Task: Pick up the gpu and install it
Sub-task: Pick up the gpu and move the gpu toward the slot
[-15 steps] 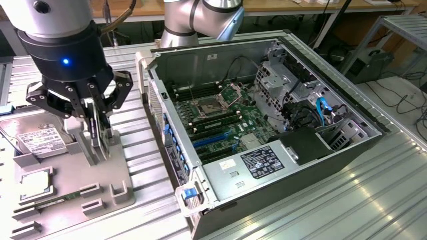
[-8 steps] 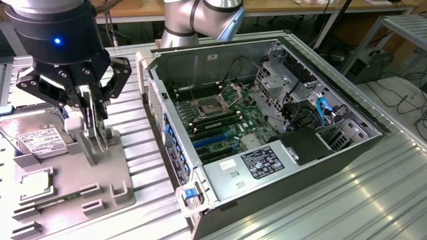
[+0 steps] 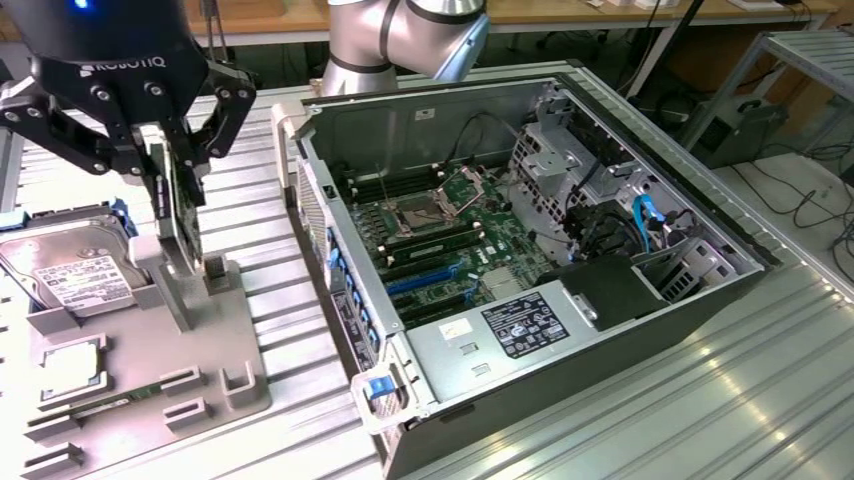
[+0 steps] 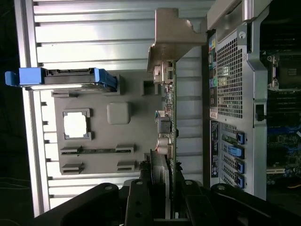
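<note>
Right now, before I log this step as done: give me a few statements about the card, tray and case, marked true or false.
1. The gripper is shut on the graphics card. True.
2. The graphics card sits in the computer case. False: it hangs upright over the gray tray, beside the case.
3. The hard drive rests on the tray. True.
4. The case is closed. False: its side is open and the motherboard shows.

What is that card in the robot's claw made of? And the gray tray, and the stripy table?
The gpu: green edge like circuit board, with a pale, dull metal-looking bracket. The gray tray: matte with no glints, probably plastic. The table: ribbed and shiny with light streaks, likely aluminium.
</note>
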Controlling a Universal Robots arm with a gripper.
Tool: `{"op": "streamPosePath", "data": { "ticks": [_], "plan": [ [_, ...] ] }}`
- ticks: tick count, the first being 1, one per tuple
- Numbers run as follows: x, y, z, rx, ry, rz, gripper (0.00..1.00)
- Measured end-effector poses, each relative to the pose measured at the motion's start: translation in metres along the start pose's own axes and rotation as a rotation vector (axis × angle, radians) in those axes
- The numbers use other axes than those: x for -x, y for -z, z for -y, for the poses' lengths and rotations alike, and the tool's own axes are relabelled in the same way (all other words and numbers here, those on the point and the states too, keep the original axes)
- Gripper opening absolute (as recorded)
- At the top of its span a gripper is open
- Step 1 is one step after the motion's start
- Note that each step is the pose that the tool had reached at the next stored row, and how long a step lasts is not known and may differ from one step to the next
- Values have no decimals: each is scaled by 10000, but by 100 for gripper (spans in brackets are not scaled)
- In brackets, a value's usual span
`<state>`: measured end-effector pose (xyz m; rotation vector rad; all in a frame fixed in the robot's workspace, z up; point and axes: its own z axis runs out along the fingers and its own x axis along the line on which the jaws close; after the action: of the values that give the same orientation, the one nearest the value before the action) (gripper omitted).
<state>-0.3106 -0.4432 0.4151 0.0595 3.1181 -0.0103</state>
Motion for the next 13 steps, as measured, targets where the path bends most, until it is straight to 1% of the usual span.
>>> {"op": "streamPosePath", "data": {
  "ticks": [1,5,7,8,9,13],
  "plan": [
    [1,37,0,1,0,1,28],
    [1,39,0,3,0,-1,28],
    [23,38,-1,-1,1,0,28],
    [48,37,-2,-1,0,0,28],
    [100,36,-4,-1,0,0,28],
    [200,34,-7,-1,0,0,28]
  ]
}}
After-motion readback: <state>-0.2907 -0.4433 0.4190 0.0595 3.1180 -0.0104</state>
